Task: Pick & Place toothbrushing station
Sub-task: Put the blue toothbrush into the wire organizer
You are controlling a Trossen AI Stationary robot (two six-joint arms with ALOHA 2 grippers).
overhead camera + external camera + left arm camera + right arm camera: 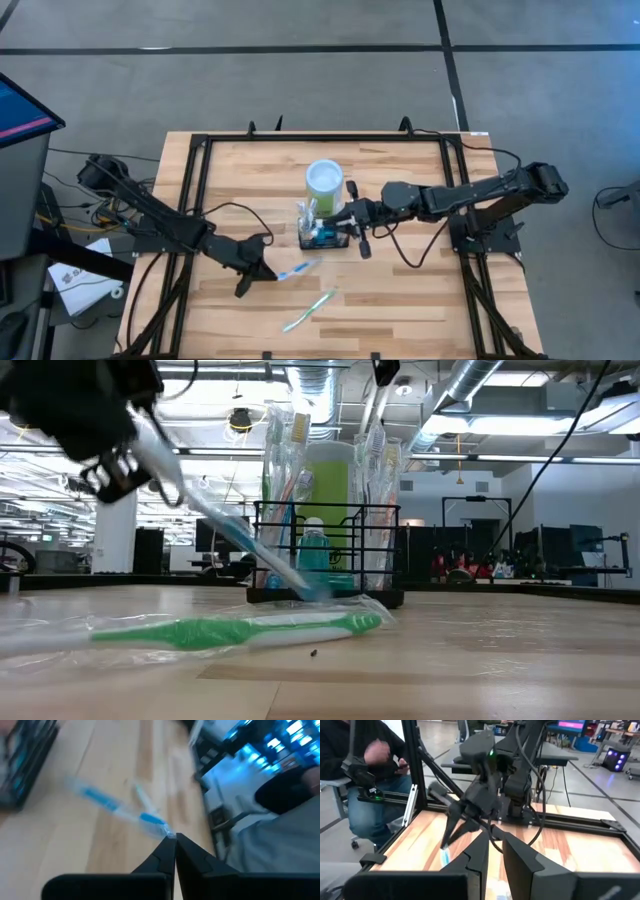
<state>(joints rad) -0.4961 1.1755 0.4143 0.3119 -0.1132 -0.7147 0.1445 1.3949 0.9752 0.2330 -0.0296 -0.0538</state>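
Left gripper (174, 839) clamps blue toothbrush (107, 802) by its tip; right gripper (347, 216) at caddy (325, 238), we can't tell its grip; green toothbrush (308, 310) blurred in wrap.

Wood table (400, 300) — bears caddy (325, 238), green cup (324, 183), green toothbrush (309, 310).

I am seeing a lime-green cup (324, 182) with a white inside standing upright on the wooden table (400, 300), toward the far side. A green toothbrush (308, 310) in a clear wrapper is lying flat on the boards near the front edge, and a blue toothbrush (299, 270), also wrapped, is being held tilted above the wood by the left gripper. Beyond the table a seated person (365, 775) in a dark top and jeans is showing, and a lit screen (22, 110) is glowing at the left.
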